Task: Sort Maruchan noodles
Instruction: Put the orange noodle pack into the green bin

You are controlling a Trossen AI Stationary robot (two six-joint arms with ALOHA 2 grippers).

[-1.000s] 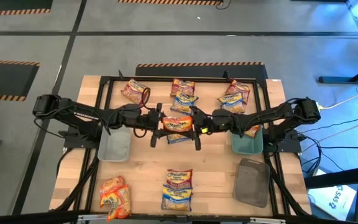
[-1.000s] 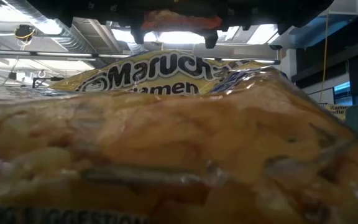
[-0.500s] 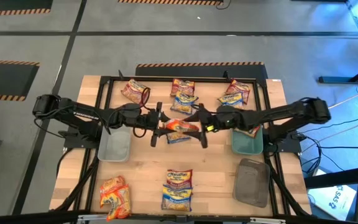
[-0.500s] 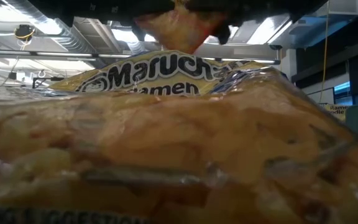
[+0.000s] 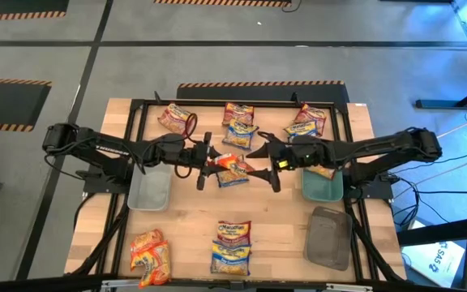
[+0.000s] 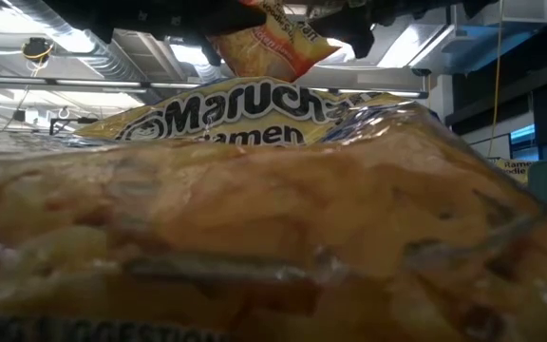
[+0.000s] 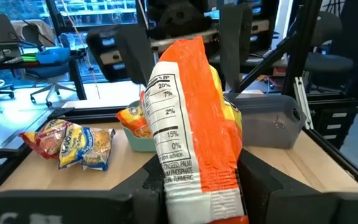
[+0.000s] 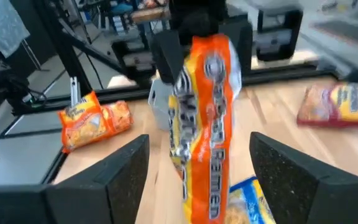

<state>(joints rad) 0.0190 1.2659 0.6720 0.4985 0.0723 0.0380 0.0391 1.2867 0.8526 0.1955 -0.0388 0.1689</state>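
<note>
At frame centre of the high view we saw the left hand [image 5: 209, 164] clamped on an orange packet [image 5: 232, 165], holding it on edge above the worktop [image 5: 185, 227]. The right hand [image 5: 267, 166] stood just beside the packet, jaws spread and clear of it. More packets lay along the upper edge [image 5: 238, 123] and lower edge [image 5: 231, 246] of the worktop. A teal tray [image 5: 323, 190] at right centre held one packet [image 5: 328, 171]. A clear tray [image 5: 149, 191] sat at left centre.
</note>
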